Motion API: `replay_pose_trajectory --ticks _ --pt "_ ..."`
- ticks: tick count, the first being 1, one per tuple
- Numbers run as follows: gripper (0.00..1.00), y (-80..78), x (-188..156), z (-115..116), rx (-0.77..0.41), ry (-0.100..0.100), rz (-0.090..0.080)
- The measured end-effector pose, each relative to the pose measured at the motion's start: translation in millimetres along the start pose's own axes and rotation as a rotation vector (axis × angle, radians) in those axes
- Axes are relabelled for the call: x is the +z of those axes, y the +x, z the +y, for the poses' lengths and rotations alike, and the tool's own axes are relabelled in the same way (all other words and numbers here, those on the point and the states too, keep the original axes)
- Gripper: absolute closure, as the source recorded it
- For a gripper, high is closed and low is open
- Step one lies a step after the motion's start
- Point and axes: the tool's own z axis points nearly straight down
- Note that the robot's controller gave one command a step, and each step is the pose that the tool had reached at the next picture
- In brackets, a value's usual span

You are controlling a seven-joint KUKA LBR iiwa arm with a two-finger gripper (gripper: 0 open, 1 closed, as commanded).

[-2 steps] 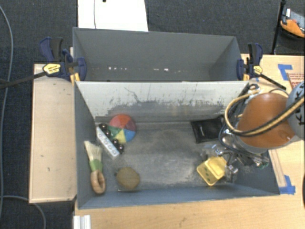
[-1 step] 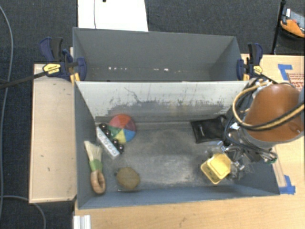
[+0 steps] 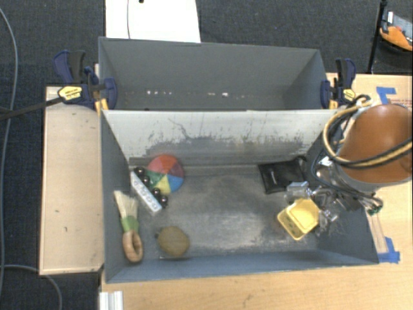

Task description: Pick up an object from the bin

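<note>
camera view: the pincer (image 3: 317, 210) hangs low at the right end of the bin (image 3: 226, 219), just above the floor. a yellow block (image 3: 297, 221), squarish and tilted, lies right at its tip on the side towards the middle of the bin. the two look to be touching. whether the pincer is open, closed or gripping the block cannot be told, for the metal parts of the wrist cover that spot.

the yellow block sits near the right sloping wall and a little back from the front wall. just behind it, towards the far wall, lies a flat black thing (image 3: 279, 175), close to the pincer but apart from the block. the middle of the floor is bare, a broad open stretch between the block and the left end.

the rest is grouped at the left end:
- one ball (image 3: 166, 173) in red, yellow, blue and green
- one white strip (image 3: 147, 194) with dark beads, touching the ball
- one brush (image 3: 129, 228) with a wooden handle, by the left wall
- one round brown lump (image 3: 173, 241) near the front wall

six loose things in all, one of each.
</note>
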Motion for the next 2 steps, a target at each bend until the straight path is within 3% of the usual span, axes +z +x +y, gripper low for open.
replay_pose_trajectory --ticks 1,2 --pt "1.00 10.7 -20.0 5.4 -0.025 -0.020 0.018" --pt "1.00 6.6 -16.9 -0.4 -0.010 0.006 -0.007"
